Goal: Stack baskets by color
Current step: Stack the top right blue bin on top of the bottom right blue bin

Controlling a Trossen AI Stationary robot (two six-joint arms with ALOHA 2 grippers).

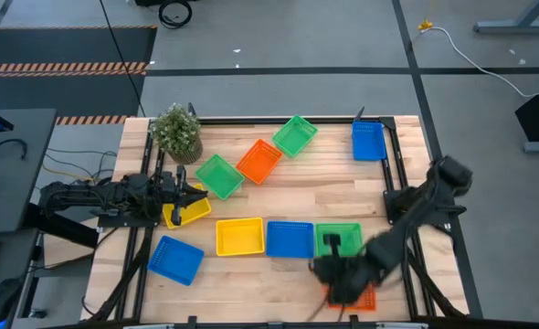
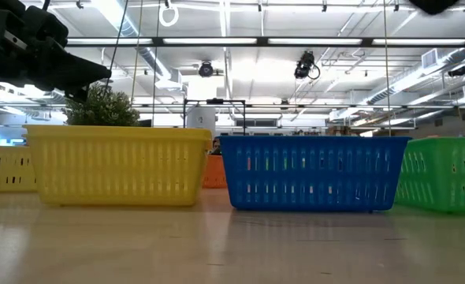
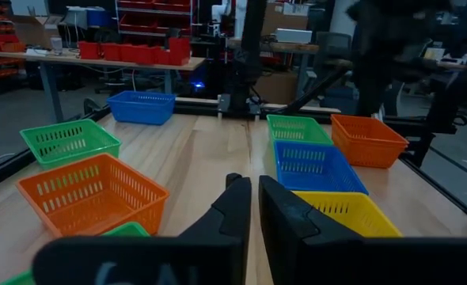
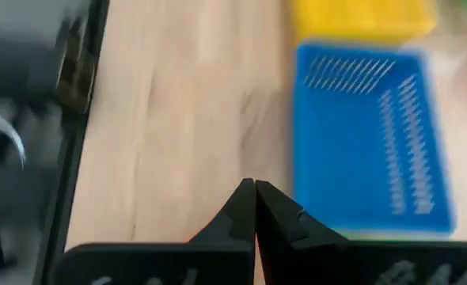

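A row of baskets runs along the table's near half: yellow (image 1: 239,236), blue (image 1: 290,238) and green (image 1: 339,239). An orange basket (image 1: 361,298) lies at the near edge, partly under my right arm. Farther back stand a green (image 1: 295,135), an orange (image 1: 258,161), a second green (image 1: 218,175) and a blue basket (image 1: 368,141). Another blue one (image 1: 176,260) is near left. My right gripper (image 4: 254,188) is shut and empty over bare wood beside the blue basket (image 4: 368,134). My left gripper (image 3: 255,194) is shut and level above a yellow basket (image 1: 189,210) at the left.
A small potted plant (image 1: 176,132) stands at the far left corner. A black frame (image 1: 399,155) rims the table's sides. Bare wood lies in the middle between the two groups of baskets and along the near edge, left of my right gripper (image 1: 317,267).
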